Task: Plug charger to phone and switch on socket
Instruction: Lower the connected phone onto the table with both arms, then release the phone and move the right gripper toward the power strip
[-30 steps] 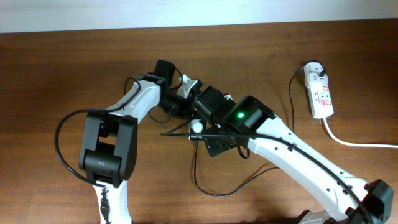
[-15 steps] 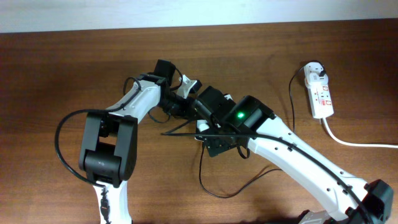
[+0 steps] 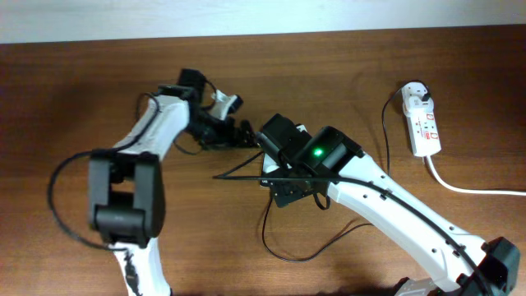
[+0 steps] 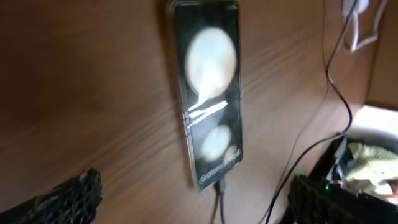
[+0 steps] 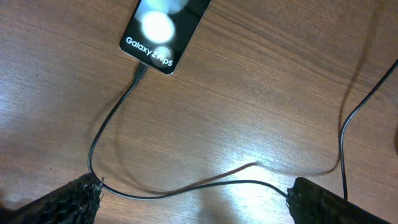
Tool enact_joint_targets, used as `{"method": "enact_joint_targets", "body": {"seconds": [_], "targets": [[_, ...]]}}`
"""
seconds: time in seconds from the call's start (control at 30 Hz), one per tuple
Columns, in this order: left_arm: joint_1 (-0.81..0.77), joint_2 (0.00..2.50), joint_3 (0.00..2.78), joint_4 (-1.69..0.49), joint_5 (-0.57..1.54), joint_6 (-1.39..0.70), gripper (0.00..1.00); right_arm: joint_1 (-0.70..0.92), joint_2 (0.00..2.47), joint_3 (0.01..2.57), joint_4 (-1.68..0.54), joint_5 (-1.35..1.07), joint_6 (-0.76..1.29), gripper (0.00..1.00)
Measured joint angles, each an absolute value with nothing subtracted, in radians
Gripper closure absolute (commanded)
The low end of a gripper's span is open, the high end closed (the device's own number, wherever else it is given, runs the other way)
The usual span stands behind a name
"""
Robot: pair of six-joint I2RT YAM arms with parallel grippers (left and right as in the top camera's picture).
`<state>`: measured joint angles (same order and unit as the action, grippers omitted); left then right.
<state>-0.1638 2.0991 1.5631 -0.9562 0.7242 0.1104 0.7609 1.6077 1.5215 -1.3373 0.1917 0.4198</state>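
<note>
My left claw (image 4: 194, 186) is spread wide with nothing in it, hanging over the table (image 3: 74, 74). The phone (image 4: 208, 93) lies flat just ahead of its fingertips, with its near short end between them. My right claw (image 5: 193, 186) is likewise released and empty. The charger (image 5: 112, 124) meets the phone's short end with its plug tip. I cannot tell whether it is fully in. Its thin black cable curves down beside one of my right fingertips, then runs across the gap to the other, partly raised above the wood. Seen from overhead, both claws meet mid-table. The socket (image 3: 423, 123) lies well apart at the right, near the far edge, and its thick white cord (image 3: 472, 187) trails off to the right. Bare wood lies open to the left of my left arm, and between my right arm and the socket.
</note>
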Motion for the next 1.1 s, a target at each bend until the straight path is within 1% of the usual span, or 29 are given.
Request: {"method": "enact_joint_targets", "body": {"seconds": [0.07, 0.2, 0.3, 0.33, 0.37, 0.43, 0.5, 0.57, 0.6, 0.67, 0.73, 0.77, 0.9, 1.1], "targets": [[-0.120, 1.974, 1.566, -1.001, 0.644, 0.111, 0.01, 0.761, 1.608, 1.522, -1.330, 0.189, 0.419, 0.01], [-0.117, 1.625, 1.571, -1.124, 0.389, 0.111, 0.01, 0.761, 1.608, 1.520, -1.290, 0.188, 0.419, 0.00], [-0.117, 1.402, 1.578, -1.206, 0.230, 0.111, 0.01, 0.761, 1.608, 1.520, -1.274, 0.185, 0.420, 0.81], [-0.117, 1.333, 1.578, -1.232, 0.184, 0.111, 0.01, 0.761, 1.608, 1.520, -1.265, 0.184, 0.421, 0.90], [-0.117, 1.260, 1.578, -1.258, 0.138, 0.111, 0.01, 0.761, 1.608, 1.520, -1.249, 0.184, 0.421, 0.96], [-0.117, 1.148, 1.584, -1.311, 0.085, 0.111, 0.01, 0.760, 1.608, 1.519, -1.205, 0.185, 0.426, 0.96], [-0.117, 1.080, 1.584, -1.391, 0.064, 0.111, 0.01, 0.725, 1.608, 1.519, -1.188, 0.196, 0.534, 0.96], [-0.117, 1.032, 1.584, -1.441, 0.059, 0.111, 0.01, 0.622, 1.608, 1.519, -1.178, 0.197, 0.625, 0.96], [-0.117, 1.005, 1.584, -1.456, 0.055, 0.111, 0.01, 0.537, 1.609, 1.519, -1.169, 0.191, 0.654, 0.96], [-0.117, 0.931, 1.584, -1.481, 0.053, 0.111, 0.01, 0.447, 1.633, 1.519, -1.133, 0.173, 0.670, 0.96], [-0.117, 0.872, 1.584, -1.511, 0.051, 0.111, 0.01, 0.369, 1.765, 1.519, -1.036, 0.105, 0.642, 0.96], [-0.117, 0.854, 1.584, -1.520, 0.051, 0.111, 0.01, 0.360, 1.859, 1.519, -0.959, 0.075, 0.620, 0.96], [-0.117, 0.817, 1.584, -1.579, 0.051, 0.111, 0.01, 0.360, 2.030, 1.518, -0.847, 0.040, 0.601, 0.96], [-0.107, 0.809, 1.584, -1.610, 0.051, 0.111, 0.01, 0.360, 2.121, 1.518, -0.750, -0.032, 0.601, 0.96]]}}
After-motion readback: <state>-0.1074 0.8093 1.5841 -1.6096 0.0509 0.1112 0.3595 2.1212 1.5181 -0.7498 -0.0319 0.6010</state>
